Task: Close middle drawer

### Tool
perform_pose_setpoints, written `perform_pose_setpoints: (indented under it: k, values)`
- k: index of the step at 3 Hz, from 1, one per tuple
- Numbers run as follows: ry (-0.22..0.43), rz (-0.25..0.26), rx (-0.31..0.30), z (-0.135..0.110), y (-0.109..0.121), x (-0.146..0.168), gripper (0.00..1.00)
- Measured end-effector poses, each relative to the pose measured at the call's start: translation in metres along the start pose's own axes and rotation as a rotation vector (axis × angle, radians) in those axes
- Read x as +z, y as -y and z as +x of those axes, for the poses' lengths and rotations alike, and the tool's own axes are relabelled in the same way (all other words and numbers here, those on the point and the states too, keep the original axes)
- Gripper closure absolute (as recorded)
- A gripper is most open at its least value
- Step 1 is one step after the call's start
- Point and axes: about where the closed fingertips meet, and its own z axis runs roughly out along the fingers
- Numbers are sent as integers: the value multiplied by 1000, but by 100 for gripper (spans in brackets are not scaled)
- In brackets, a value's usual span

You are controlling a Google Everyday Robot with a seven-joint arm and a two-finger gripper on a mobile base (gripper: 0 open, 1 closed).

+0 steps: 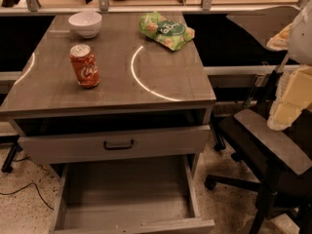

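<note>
The middle drawer (127, 194) is pulled far out at the bottom of the camera view. It is a wide, deep grey box, empty inside, and its low front edge (146, 226) sits at the frame's bottom. Above it the taller-fronted top drawer (63, 147) with a black bar handle (118, 144) stands slightly out. My gripper (283, 112), cream and white, hangs at the right edge above the chair, well right of the drawers and touching neither.
On the grey cabinet top (161, 77) stand a white bowl (85, 23), a red soda can (84, 66) and a green chip bag (165, 30). A black office chair (273, 145) with a grey armrest stands close to the cabinet's right side. A black cable (24, 186) lies on the floor at left.
</note>
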Motion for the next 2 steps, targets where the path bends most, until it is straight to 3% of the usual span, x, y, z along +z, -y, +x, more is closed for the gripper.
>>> perform_pose_setpoints:
  k: [2]
  values:
    - [32, -13, 4, 2, -2, 3, 0]
